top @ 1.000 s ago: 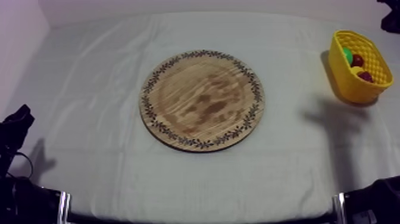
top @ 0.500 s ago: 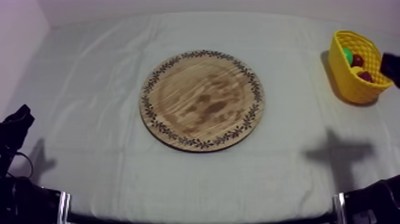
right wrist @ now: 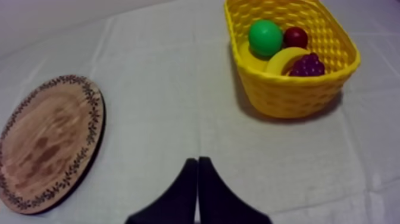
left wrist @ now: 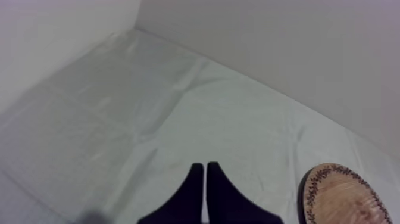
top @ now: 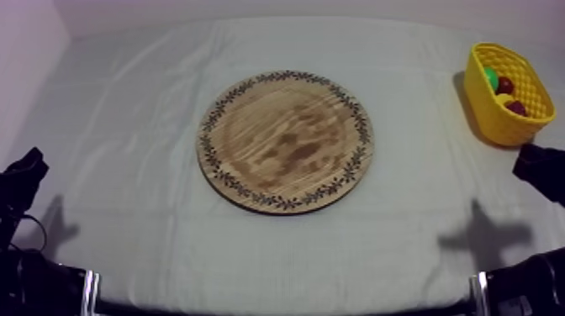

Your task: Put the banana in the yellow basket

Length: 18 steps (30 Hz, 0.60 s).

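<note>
- left end effector [left wrist: 204, 170]: two matte black fingers, tapered, lying together as one narrow wedge
- right end effector [right wrist: 197, 162]: same black pair, same wedge shape
- left arm [top: 21, 181], right arm [top: 538, 168]: black, blocky housings
- silver-grey band [top: 91, 290] at each arm's base
</note>
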Each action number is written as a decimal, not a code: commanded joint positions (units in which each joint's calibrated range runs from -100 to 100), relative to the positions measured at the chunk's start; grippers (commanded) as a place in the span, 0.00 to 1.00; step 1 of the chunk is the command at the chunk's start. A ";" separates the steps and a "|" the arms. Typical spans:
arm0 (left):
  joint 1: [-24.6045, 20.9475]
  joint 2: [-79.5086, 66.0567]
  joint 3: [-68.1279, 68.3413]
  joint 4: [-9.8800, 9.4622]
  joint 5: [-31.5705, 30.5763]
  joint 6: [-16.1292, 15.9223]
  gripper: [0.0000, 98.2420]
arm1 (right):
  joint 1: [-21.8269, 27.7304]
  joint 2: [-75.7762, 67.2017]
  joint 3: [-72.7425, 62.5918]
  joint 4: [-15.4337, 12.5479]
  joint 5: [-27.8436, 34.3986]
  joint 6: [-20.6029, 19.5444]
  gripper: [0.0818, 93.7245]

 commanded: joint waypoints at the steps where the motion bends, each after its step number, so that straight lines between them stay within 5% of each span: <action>1: -0.01 0.04 0.00 -0.02 0.00 -0.01 0.00 | 0.08 -1.70 3.09 0.24 -0.72 0.21 0.00; 7: -0.01 0.04 0.00 -0.02 0.00 0.00 0.00 | 0.13 -5.63 8.01 -0.77 -3.79 1.97 0.00; 12: -0.01 0.04 0.00 -0.02 0.00 0.01 0.00 | 0.07 -7.84 9.26 -4.71 -5.73 7.86 0.00; 18: -0.01 0.04 0.00 -0.02 0.00 -0.02 0.00 | 0.11 -10.51 10.12 -5.92 -8.31 12.19 0.00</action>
